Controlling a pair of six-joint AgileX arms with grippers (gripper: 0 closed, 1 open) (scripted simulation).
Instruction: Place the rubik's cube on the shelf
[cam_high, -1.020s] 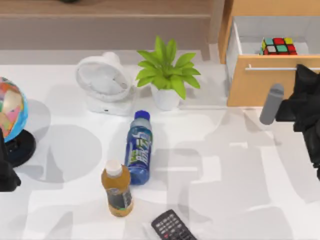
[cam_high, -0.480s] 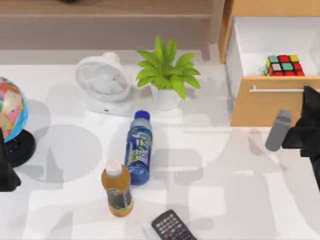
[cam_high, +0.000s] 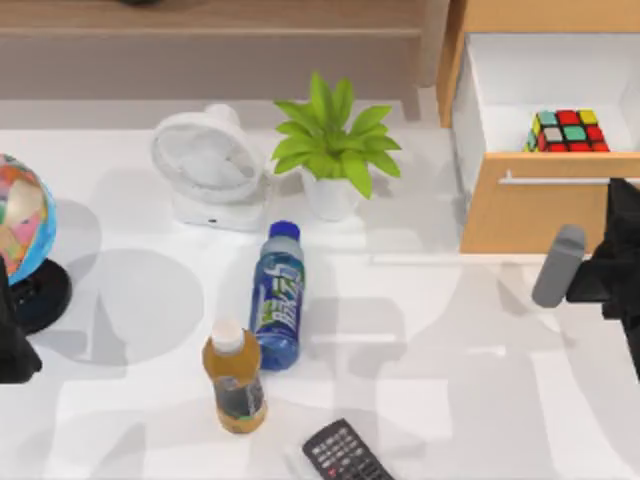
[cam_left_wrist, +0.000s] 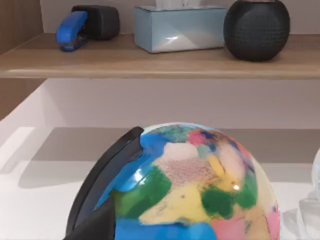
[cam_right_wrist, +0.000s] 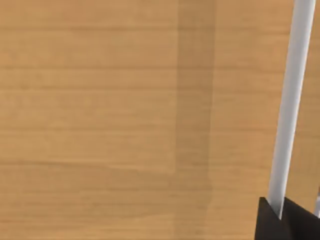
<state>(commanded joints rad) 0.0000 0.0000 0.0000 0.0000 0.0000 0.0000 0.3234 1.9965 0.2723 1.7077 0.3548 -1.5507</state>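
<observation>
The rubik's cube (cam_high: 565, 131) lies inside the open white drawer (cam_high: 520, 70) of the orange-wood cabinet at the back right. The drawer's silver handle (cam_high: 550, 180) runs along its front, and my right gripper (cam_high: 618, 195) is shut on that bar at its right end. In the right wrist view the handle (cam_right_wrist: 292, 100) runs down into the black fingertips (cam_right_wrist: 300, 225) against the wooden drawer front (cam_right_wrist: 100, 110). The shelf (cam_high: 200, 18) spans the back of the table, left of the cabinet. My left gripper (cam_high: 12, 345) is parked at the left edge, beside the globe.
A globe (cam_high: 22, 215), white fan (cam_high: 205, 160) and potted plant (cam_high: 330, 150) stand mid-table. A blue bottle (cam_high: 278, 295), an orange bottle (cam_high: 234, 378) and a remote (cam_high: 345, 455) lie nearer the front. On the shelf sit a stapler (cam_left_wrist: 75, 27), tissue box (cam_left_wrist: 175, 27) and dark speaker (cam_left_wrist: 256, 27).
The drawer has slid out toward the front with my right gripper on its handle, uncovering the whole cube. In the last half second it has barely moved. The left arm stayed still.
</observation>
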